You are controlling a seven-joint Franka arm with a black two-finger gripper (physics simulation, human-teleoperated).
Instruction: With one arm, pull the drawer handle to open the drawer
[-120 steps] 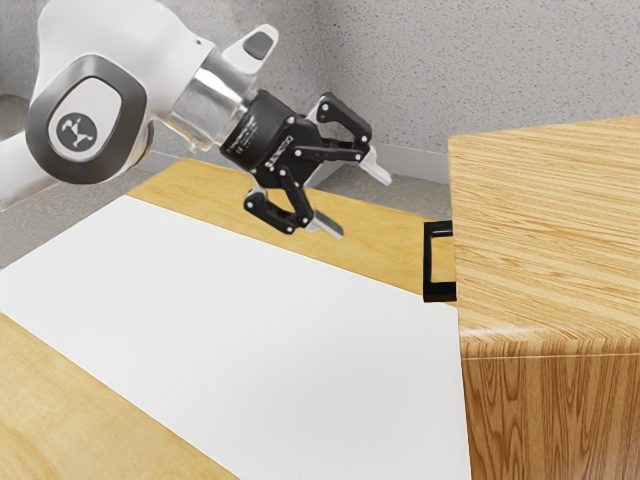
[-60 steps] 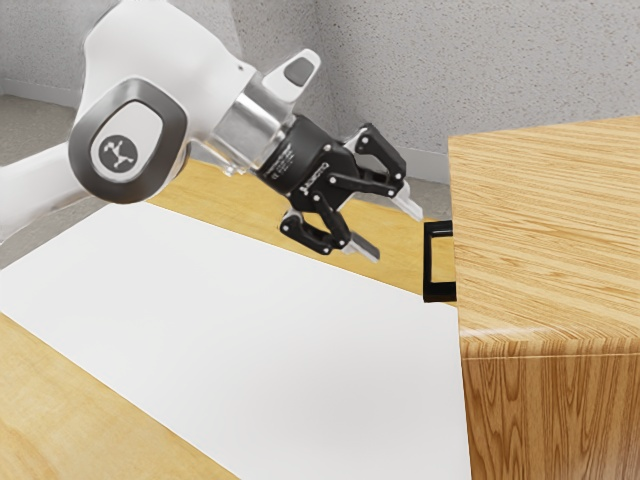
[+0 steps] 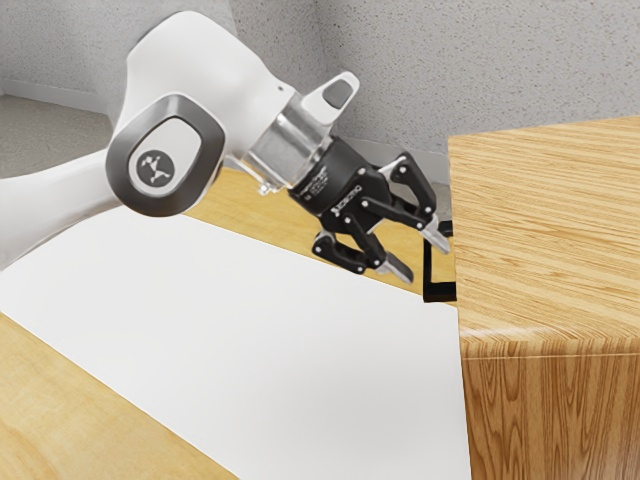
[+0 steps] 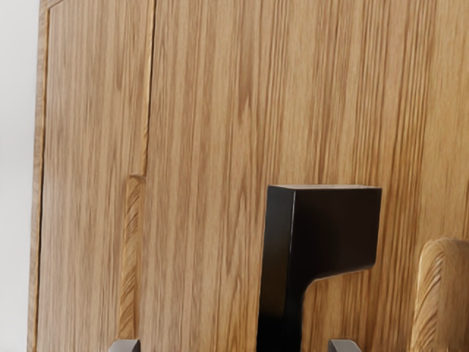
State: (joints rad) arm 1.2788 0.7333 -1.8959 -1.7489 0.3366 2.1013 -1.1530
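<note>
Hovering gripper (image 3: 418,254) | jaws spread — drawer handle (image 3: 437,292) just ahead | wooden drawer front (image 4: 198,110) behind

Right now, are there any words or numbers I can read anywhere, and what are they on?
Tiny white lettering on the gripper body: too small to read.
White branching logo on the arm's grey joint cap: a sign, no letters.
Cabinet and handle: no text.

Exterior view: drawer handle (image 3: 438,293), upper end hidden behind the gripper (image 3: 421,257); contact cannot be told. Cabinet (image 3: 550,230) front seen edge-on, drawer seams unreadable (cabinet cropped right and below). Arm (image 3: 170,170) cropped at the view's left. Wrist view: drawer handle (image 4: 308,249) runs out of frame.
</note>
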